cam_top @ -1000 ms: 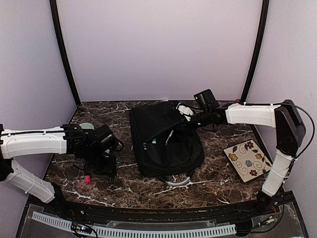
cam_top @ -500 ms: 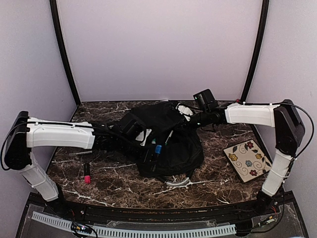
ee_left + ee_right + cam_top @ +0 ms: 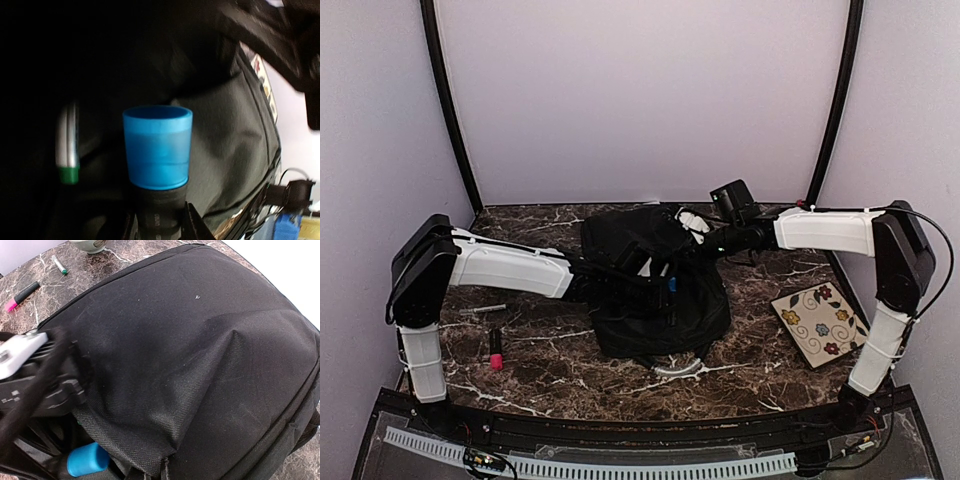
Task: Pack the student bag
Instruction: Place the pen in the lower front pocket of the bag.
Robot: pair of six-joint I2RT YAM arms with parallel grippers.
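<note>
Black fabric, the student bag [image 3: 705, 305] lay between my arms. My right claw [image 3: 700, 243] pinched its far flap up. My left claw [image 3: 159, 222], clamped on a blue-capped marker [image 3: 157, 150], hung inside its mouth, mid-stowing. Next, I judged: push deeper, then release.

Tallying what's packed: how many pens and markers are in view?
4: pink-capped marker and green-capped pen on the table, blue-capped marker in the left gripper, green-tipped pen inside the student bag. More may hide inside.

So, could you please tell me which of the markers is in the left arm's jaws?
The blue-capped marker, at the mouth of the student bag; the pink-capped marker and a green-capped marker lie on the table.
</note>
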